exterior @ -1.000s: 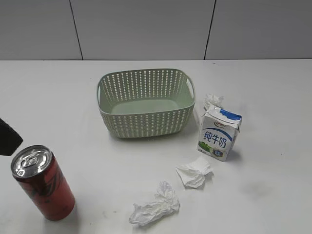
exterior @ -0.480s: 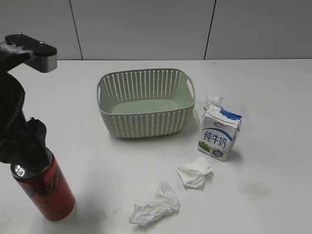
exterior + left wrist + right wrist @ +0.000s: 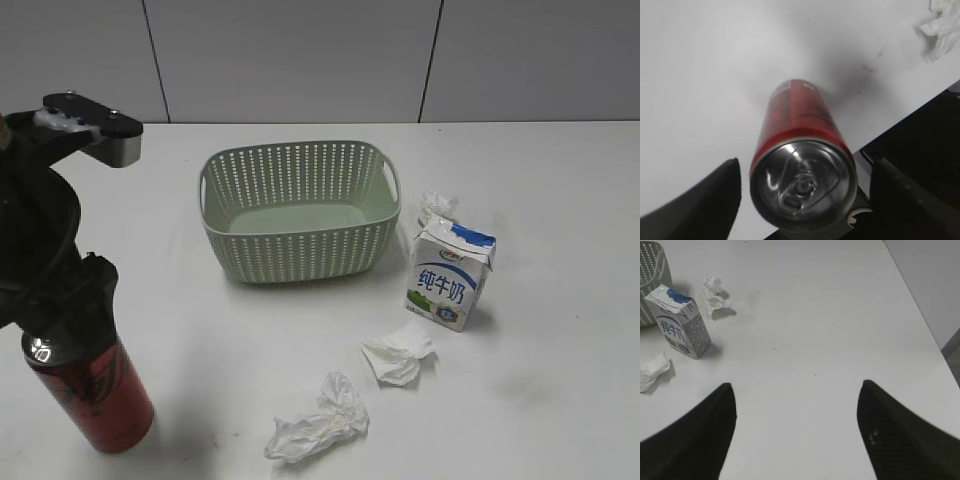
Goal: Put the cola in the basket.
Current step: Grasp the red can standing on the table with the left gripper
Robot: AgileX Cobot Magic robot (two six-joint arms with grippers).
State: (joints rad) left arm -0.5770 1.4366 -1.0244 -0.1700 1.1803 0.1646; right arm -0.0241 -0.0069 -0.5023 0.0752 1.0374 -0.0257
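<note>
The cola (image 3: 100, 395), a tall red can with black markings, stands upright at the front left of the table. My left gripper (image 3: 62, 320) hangs right over its top and hides most of the silver lid. In the left wrist view the cola (image 3: 800, 150) sits between the two open fingers of my left gripper (image 3: 803, 170), with gaps on both sides. The sage-green basket (image 3: 300, 250) stands empty at the middle back. My right gripper (image 3: 796, 390) is open and empty over bare table; it is out of the exterior view.
A white-and-blue milk carton (image 3: 450, 275) stands right of the basket, also in the right wrist view (image 3: 679, 320). Crumpled tissues lie behind the carton (image 3: 437, 207), in front of it (image 3: 400, 355) and at the front middle (image 3: 315, 425). The table's front edge shows beside the can (image 3: 920, 107).
My left arm came in from the left and moved down and right over the cola, covering its silver top. The can, basket and carton have not moved.
</note>
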